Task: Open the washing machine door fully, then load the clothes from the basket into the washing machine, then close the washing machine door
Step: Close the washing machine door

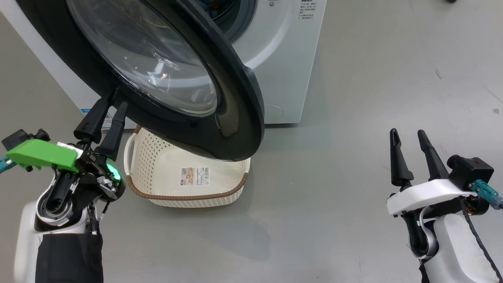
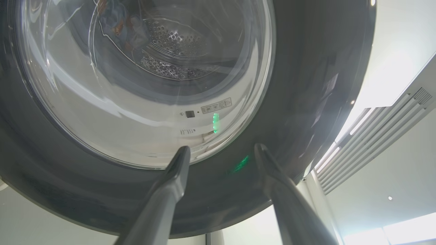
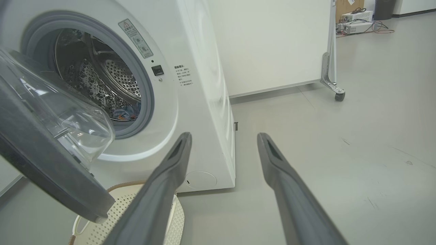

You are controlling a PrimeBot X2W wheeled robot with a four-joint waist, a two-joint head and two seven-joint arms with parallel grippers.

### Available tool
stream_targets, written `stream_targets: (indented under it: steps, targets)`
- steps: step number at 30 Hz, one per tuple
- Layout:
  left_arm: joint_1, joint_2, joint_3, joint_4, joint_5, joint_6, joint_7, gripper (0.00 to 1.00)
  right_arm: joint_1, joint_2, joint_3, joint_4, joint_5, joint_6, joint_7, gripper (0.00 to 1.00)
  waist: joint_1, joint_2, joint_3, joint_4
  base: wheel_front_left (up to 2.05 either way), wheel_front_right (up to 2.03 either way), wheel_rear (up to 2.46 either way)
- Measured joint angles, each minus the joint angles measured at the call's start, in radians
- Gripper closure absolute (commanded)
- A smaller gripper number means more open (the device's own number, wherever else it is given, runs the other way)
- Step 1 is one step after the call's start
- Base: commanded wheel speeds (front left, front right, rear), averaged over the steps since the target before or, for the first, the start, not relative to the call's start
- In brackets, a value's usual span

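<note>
Your left gripper (image 1: 114,103) stands open and empty at the washing machine door's (image 1: 243,98) black rim, likely to swing it shut: the clothes (image 3: 127,112) lie in the drum (image 3: 102,78), the basket (image 1: 188,196) bare. Your right gripper (image 1: 407,133) hangs open, aside.

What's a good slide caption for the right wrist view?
Open right gripper faces the washing machine, door ajar, clothes in drum.
</note>
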State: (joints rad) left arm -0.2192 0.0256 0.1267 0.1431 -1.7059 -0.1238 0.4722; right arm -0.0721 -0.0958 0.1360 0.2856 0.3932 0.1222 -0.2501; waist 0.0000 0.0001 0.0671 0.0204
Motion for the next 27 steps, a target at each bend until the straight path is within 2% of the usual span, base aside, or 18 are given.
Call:
stream_targets:
  steps: [7, 13, 18, 27]
  targets:
    - [0.008, 0.002, 0.009, -0.04, 0.107, 0.0, -0.049, 0.0, 0.0, -0.001, -0.001, -0.003, 0.0, 0.0, 0.0, 0.0, 0.0, 0.0, 0.001, 0.005, 0.0, 0.0, 0.0]
    - [0.026, 0.042, -0.017, -0.078, 0.244, 0.0, -0.094, 0.0, 0.0, -0.006, 0.001, -0.008, -0.007, 0.0, 0.0, 0.0, 0.0, 0.0, 0.005, 0.007, 0.0, 0.0, 0.0]
    - [0.032, 0.068, -0.037, -0.117, 0.353, 0.0, -0.169, 0.0, 0.0, -0.005, 0.0, -0.012, -0.007, 0.0, 0.0, 0.0, 0.0, 0.0, 0.01, 0.007, 0.0, 0.0, 0.0]
    - [0.035, 0.157, -0.102, -0.175, 0.592, 0.0, -0.355, 0.0, 0.0, -0.005, 0.0, -0.016, -0.007, 0.0, 0.0, 0.0, 0.0, 0.0, 0.019, 0.007, 0.0, 0.0, 0.0]
